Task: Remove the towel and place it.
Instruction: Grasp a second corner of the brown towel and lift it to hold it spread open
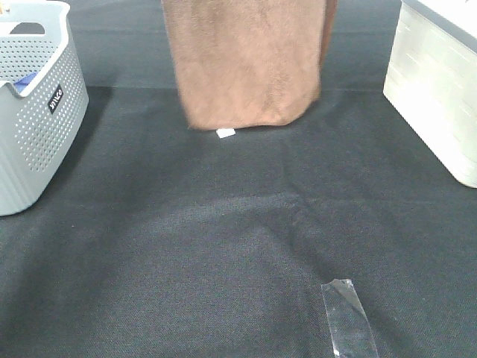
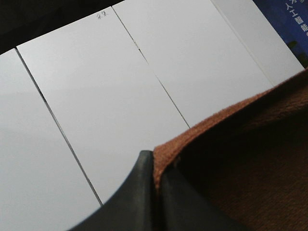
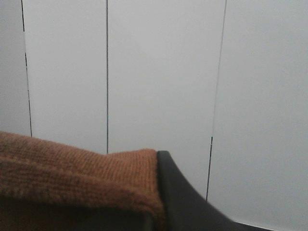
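Note:
The brown plush towel (image 1: 250,63) hangs down from above the top edge of the exterior high view, its lower hem just over the black table cloth at the back centre. A small white tag (image 1: 225,133) dangles from its lower corner. Neither gripper shows in that view. In the left wrist view my left gripper (image 2: 158,180) is shut, with the towel's stitched edge (image 2: 226,115) pinched between its dark fingers. In the right wrist view my right gripper (image 3: 156,192) is shut on a folded edge of the towel (image 3: 72,173).
A grey perforated basket (image 1: 33,104) with something blue inside stands at the left edge. A white bin (image 1: 436,89) stands at the right. A strip of clear tape (image 1: 346,317) lies on the black cloth near the front. Both wrist views face white panels (image 2: 120,86).

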Controlling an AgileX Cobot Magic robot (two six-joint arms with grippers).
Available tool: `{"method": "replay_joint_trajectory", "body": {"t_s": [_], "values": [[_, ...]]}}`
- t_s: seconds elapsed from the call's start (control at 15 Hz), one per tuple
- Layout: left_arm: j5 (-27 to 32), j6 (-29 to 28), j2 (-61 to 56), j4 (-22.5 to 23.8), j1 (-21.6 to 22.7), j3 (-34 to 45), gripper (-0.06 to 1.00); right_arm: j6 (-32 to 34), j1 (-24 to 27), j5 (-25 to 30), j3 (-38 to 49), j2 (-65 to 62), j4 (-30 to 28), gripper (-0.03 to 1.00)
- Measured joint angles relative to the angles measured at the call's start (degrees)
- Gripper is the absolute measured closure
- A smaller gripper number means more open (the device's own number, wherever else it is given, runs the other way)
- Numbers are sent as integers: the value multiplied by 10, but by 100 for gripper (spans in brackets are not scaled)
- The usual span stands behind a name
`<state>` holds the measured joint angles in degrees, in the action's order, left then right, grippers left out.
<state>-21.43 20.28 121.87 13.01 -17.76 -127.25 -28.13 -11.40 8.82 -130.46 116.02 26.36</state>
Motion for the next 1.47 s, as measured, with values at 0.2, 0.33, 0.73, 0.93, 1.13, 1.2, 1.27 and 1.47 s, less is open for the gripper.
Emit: {"method": "replay_joint_trajectory", "body": {"t_s": [0.2, 0.33, 0.73, 0.93, 1.13, 1.2, 1.27, 1.47], "values": [[-7, 0, 101, -3, 5, -153, 94, -7, -7, -8, -91, 64, 1, 96], [8, 0, 145, -3, 5, -229, 94, -9, -7, -14, -102, 79, 1, 96], [43, -21, 166, 14, 24, -273, 94, -10, -13, -13, -104, 90, 6, 96], [70, -24, 166, 18, 25, -273, 94, -10, -13, 3, -104, 90, 6, 96], [158, -45, 166, 15, 25, -274, 94, -10, -13, 41, -104, 90, 6, 96], [229, -63, 166, 7, 23, -274, 94, -9, -12, 66, -104, 90, 6, 96], [323, -75, 166, -7, 17, -274, 94, -4, -12, 102, -104, 90, 2, 96], [581, -82, 155, -65, 3, -274, 94, 66, -11, 235, -104, 90, -63, 96]]}}
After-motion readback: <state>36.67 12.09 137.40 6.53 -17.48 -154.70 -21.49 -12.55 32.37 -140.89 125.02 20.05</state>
